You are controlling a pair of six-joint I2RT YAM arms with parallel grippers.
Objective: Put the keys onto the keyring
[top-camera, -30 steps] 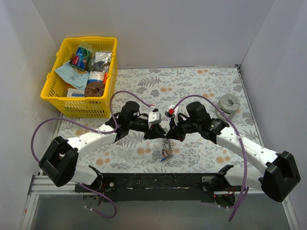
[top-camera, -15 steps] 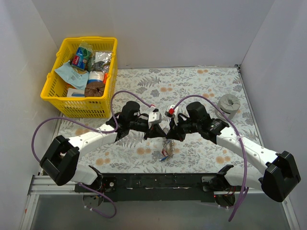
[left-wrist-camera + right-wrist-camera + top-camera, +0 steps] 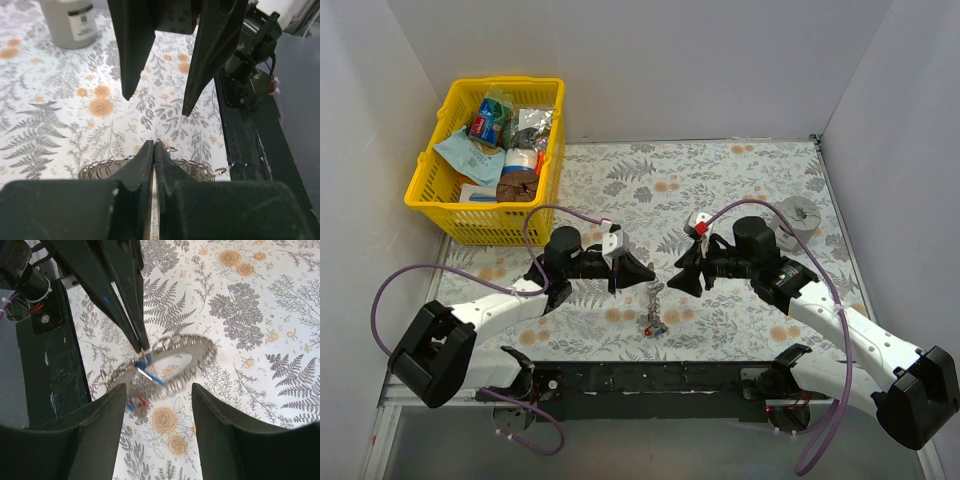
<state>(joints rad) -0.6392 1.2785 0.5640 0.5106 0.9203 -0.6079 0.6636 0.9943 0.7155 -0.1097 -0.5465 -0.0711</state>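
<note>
The keyring, a silvery ring with a beaded rim, hangs well above the floral mat between the two arms and looks blurred. It also shows from above as the keyring and behind my left fingers as the keyring. My left gripper is shut on its rim. A blue key dangles from the ring, and small red and blue keys hang lower. My right gripper is open, facing the ring without touching it.
A yellow basket full of packets stands at the back left. A squat grey cylinder sits on the mat to the right. The black base rail runs along the near edge.
My right gripper has opened and let go of the keyring. My left gripper shut on the ring and moved only slightly, so the ring hangs from it alone.
</note>
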